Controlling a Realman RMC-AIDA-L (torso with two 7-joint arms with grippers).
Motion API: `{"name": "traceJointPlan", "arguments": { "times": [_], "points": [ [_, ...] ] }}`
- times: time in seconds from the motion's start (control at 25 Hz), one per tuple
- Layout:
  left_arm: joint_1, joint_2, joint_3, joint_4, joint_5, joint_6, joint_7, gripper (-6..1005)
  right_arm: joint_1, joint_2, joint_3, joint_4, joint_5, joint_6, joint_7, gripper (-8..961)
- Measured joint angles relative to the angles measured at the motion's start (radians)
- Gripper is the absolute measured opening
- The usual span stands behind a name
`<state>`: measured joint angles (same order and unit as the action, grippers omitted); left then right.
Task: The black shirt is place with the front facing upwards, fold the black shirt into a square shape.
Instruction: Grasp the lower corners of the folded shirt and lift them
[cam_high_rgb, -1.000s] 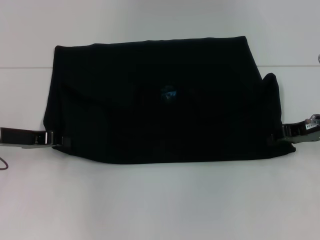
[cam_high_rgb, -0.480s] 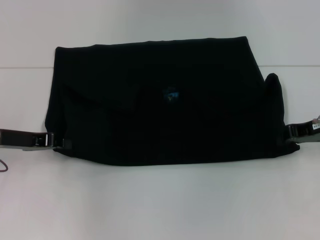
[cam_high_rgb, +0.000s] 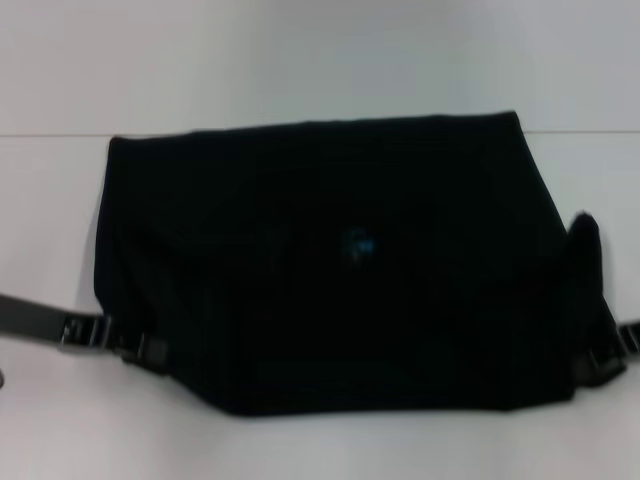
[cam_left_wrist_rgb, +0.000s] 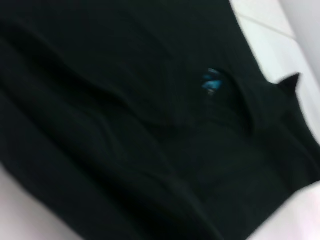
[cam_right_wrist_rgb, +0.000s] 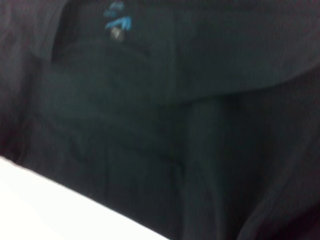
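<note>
The black shirt (cam_high_rgb: 330, 270) lies folded into a wide band on the white table, plain side up, with a small blue neck label (cam_high_rgb: 358, 243) near its middle. My left gripper (cam_high_rgb: 140, 350) is at the shirt's near left corner and shut on the cloth. At the near right corner my right gripper (cam_high_rgb: 598, 368) is shut on the cloth too, and a sleeve tip (cam_high_rgb: 584, 235) sticks up just beyond it. The left wrist view is filled with the shirt (cam_left_wrist_rgb: 125, 125) and its label (cam_left_wrist_rgb: 212, 82). The right wrist view shows wrinkled shirt (cam_right_wrist_rgb: 175, 125), the label (cam_right_wrist_rgb: 117, 22) and a strip of white table.
The white table (cam_high_rgb: 300, 450) shows as a narrow bare strip in front of the shirt and a wider one behind it. A seam line (cam_high_rgb: 60, 134) runs across the far side.
Both grippers have moved toward me and the shirt has slid with them. Its near edge now lies much closer to the table's front, and the right sleeve tip sits lower.
</note>
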<state>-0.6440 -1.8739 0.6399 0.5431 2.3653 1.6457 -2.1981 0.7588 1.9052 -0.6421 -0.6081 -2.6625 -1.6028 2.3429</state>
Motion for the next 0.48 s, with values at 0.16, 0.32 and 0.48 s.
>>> {"name": "traceJointPlan", "arguments": {
  "times": [0.16, 0.32, 0.48],
  "points": [
    [-0.006, 0.004, 0.004, 0.001, 0.070, 0.171, 0.007, 3, -0.039, 0.000, -0.023, 0.002, -0.008, -0.130, -0.088, 39],
    [-0.007, 0.000, 0.024, -0.001, 0.142, 0.282, 0.035, 3, -0.072, 0.008, -0.054, 0.002, -0.031, -0.202, -0.153, 38],
    [-0.005, -0.003, 0.066, 0.002, 0.183, 0.325, 0.046, 2, -0.087, 0.027, -0.081, 0.011, -0.065, -0.255, -0.219, 38]
  ]
}}
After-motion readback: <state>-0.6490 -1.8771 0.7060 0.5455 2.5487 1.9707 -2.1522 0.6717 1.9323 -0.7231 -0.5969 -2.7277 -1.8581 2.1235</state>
